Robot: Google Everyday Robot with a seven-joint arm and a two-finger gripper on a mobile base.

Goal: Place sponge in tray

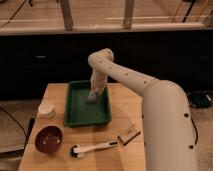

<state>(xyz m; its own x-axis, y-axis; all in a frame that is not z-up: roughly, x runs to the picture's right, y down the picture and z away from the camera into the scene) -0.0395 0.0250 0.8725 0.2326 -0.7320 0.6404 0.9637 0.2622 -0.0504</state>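
Reaching across from the right foreground, a large white robot arm (pixel 150 95) bends down over a light wooden table (pixel 56 93). Its claw (pixel 93 94) hangs low inside the far right part of a dark green tray (pixel 86 121). We read the claw as shut. A small pale grey-blue block, which we take to be the sponge (pixel 92 98), sits at its tip, seemingly pinched, just above or touching the tray floor. We cannot tell which.

We judge the step in hand to be the release. To do it well, we would bring the sponge down until it rests flat on the tray floor, away from the raised side. We would then spread the claw fully and lift straight up, so that the soft block neither sticks to a finger nor tips over the rim.

The tray, the largest container, holds nothing else that we can see. A round dark red bowl (pixel 38 141) near the front left corner looks empty. A small white cup (pixel 46 109) stands left of the tray; its inside is hidden from us.
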